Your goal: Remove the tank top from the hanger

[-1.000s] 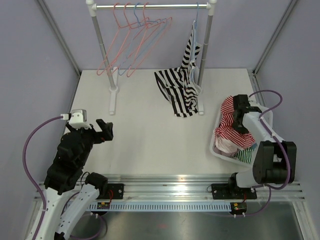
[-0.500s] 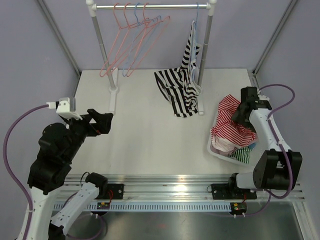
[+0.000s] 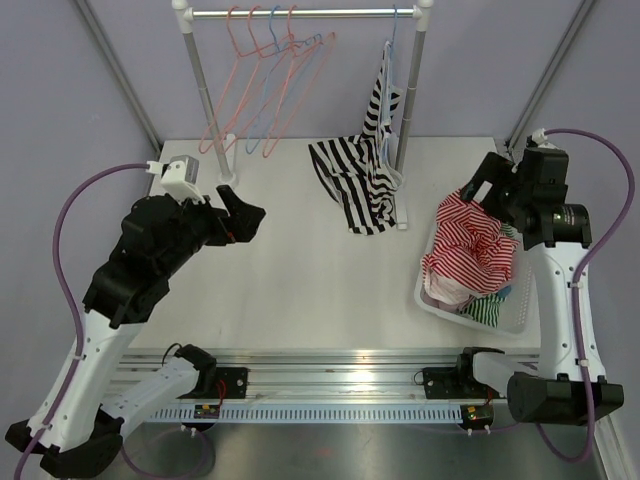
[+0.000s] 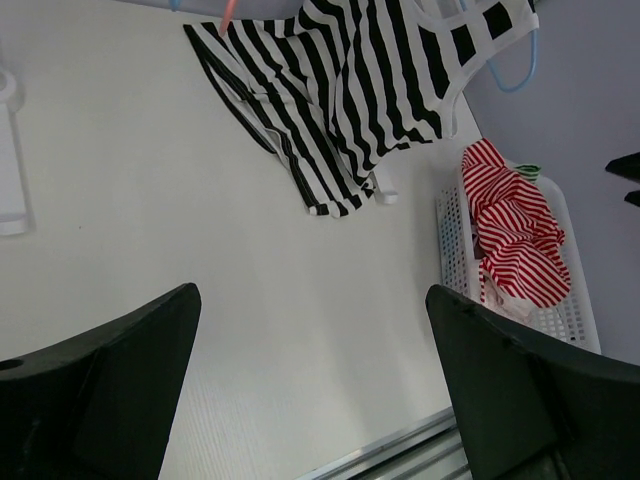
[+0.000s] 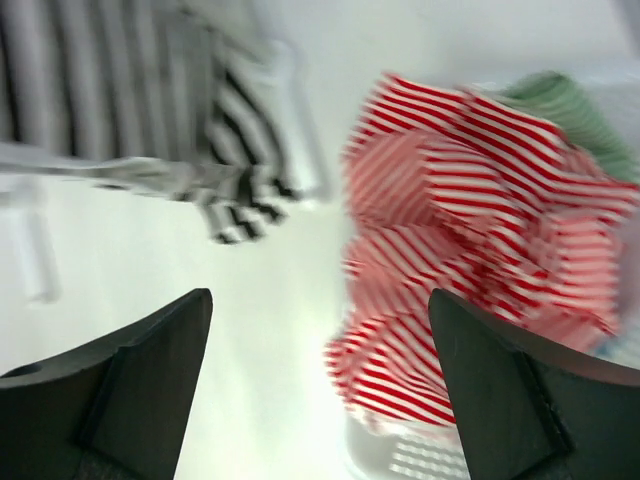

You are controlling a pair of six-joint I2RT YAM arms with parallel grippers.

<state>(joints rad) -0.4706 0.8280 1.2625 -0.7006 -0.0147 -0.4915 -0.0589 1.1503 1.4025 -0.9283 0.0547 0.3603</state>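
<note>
The black-and-white striped tank top (image 3: 360, 185) hangs from a blue hanger (image 3: 392, 50) at the right end of the rail, and its lower part is draped on the table. The left wrist view shows the tank top (image 4: 350, 90) and the hanger (image 4: 515, 70) far ahead. My left gripper (image 3: 240, 215) is open and empty above the table, left of the garment, as the left gripper (image 4: 310, 390) shows. My right gripper (image 3: 485, 185) hovers open above the basket, right of the tank top; nothing sits in the right gripper (image 5: 320, 380). The tank top (image 5: 150, 110) is blurred there.
A white basket (image 3: 440, 305) at the right holds a red-and-white striped garment (image 3: 470, 250) and a green striped one (image 3: 490, 312). Several empty pink and blue hangers (image 3: 270, 90) hang on the rail. The rack's left post (image 3: 205, 100) and foot (image 3: 226, 200) stand at the back.
My right gripper opened, let go of the red striped garment in the basket and rose above it. My left arm reached forward and right toward the rack.
</note>
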